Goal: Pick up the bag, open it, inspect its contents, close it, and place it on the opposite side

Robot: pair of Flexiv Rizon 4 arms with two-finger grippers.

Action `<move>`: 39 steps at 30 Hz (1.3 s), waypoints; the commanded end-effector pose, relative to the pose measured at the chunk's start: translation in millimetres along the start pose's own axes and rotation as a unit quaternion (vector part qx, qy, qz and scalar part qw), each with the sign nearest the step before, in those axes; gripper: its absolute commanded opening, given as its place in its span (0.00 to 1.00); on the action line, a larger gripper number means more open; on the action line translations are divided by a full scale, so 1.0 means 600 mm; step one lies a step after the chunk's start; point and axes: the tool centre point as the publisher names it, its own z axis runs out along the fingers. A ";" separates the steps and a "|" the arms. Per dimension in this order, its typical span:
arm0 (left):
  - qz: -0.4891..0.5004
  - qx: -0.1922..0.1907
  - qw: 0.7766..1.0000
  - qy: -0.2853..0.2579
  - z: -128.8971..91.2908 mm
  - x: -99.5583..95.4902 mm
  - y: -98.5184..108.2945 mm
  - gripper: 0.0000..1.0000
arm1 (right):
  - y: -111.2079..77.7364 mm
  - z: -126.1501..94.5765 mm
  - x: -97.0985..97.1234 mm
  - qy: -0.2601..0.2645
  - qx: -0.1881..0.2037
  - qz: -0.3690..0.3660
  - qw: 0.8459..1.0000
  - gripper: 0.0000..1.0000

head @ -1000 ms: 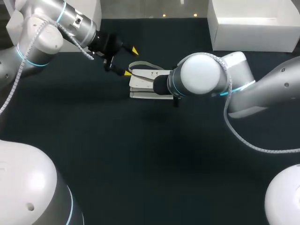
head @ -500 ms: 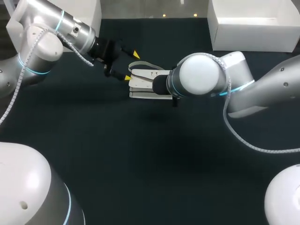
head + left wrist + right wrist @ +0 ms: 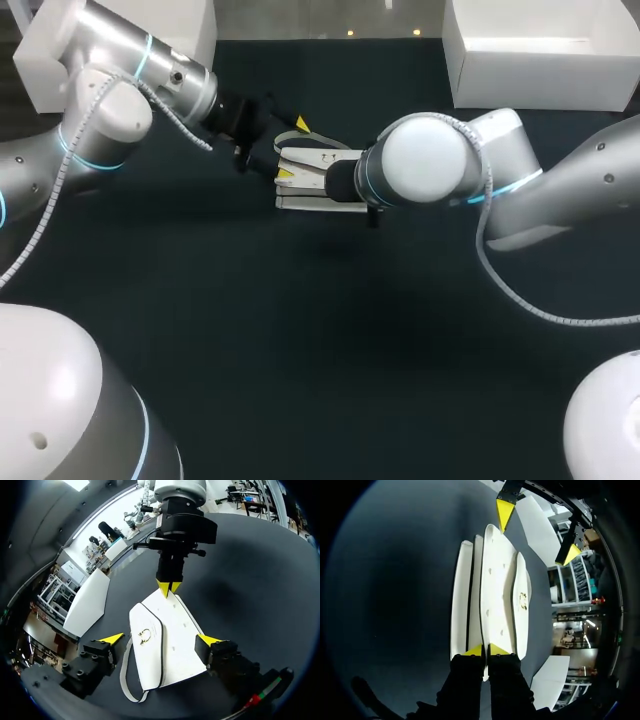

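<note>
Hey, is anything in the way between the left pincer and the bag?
Nothing visible but the bag's own loose strap. The left pincer is open, its yellow tips on either side of the bag at its near end, with only table and the strap showing in the gaps. The right pincer is shut on the bag's far end, clear of the left one.

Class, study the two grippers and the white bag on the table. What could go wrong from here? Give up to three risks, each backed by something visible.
1. The right gripper pinches only a thin edge at one end of the bag, so the bag might slip free when lifted.
2. The left gripper stands open astride the other end, with the loose strap near one finger; closing could catch the strap rather than the bag.
</note>
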 end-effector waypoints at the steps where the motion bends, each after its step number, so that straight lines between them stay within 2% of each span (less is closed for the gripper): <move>1: 0.000 0.015 1.000 0.000 0.023 -0.004 0.021 0.44 | 0.001 0.002 0.002 -0.002 0.000 0.000 1.000 0.00; 3: 0.002 0.017 1.000 0.003 0.025 -0.004 0.023 0.30 | 0.001 0.002 0.002 -0.002 0.000 0.000 1.000 0.00; 4: 0.003 0.016 1.000 0.005 0.027 -0.003 0.024 0.27 | 0.001 0.002 0.002 -0.002 0.000 0.000 1.000 0.00; 8: 0.005 0.016 1.000 0.007 0.031 -0.001 0.026 0.26 | 0.001 0.002 0.002 -0.002 0.000 0.000 1.000 0.00; 14: 0.010 0.018 1.000 0.010 0.038 0.003 0.029 0.18 | 0.001 0.002 0.002 -0.002 0.000 0.000 1.000 0.00; 22: 0.020 0.024 0.999 0.004 0.034 0.018 0.027 0.23 | 0.001 0.002 0.002 -0.002 0.000 0.000 1.000 0.00; 23: 0.020 0.024 0.999 0.004 0.033 0.018 0.026 0.20 | 0.001 0.002 0.002 -0.002 0.000 0.000 1.000 0.00; 24: 0.020 0.025 0.999 0.002 0.032 0.019 0.025 0.11 | 0.001 0.002 0.002 -0.002 0.000 0.000 1.000 0.00; 25: 0.021 0.026 0.999 0.002 0.030 0.020 0.024 0.08 | 0.001 0.002 0.002 -0.002 0.000 0.000 1.000 0.00; 26: 0.022 0.026 0.999 0.001 0.029 0.020 0.024 0.00 | 0.001 0.002 0.002 -0.002 0.000 0.000 1.000 0.00; 31: 0.014 0.026 1.000 0.007 0.033 0.016 0.030 0.00 | 0.001 0.002 0.002 -0.002 0.000 0.000 1.000 0.00; 37: -0.018 0.045 0.999 0.011 0.028 -0.008 0.042 0.00 | 0.001 0.002 0.002 -0.002 0.000 0.000 1.000 0.00; 39: -0.021 0.040 0.999 0.009 0.025 -0.014 0.039 0.00 | 0.001 0.002 0.002 -0.002 0.000 0.000 1.000 0.00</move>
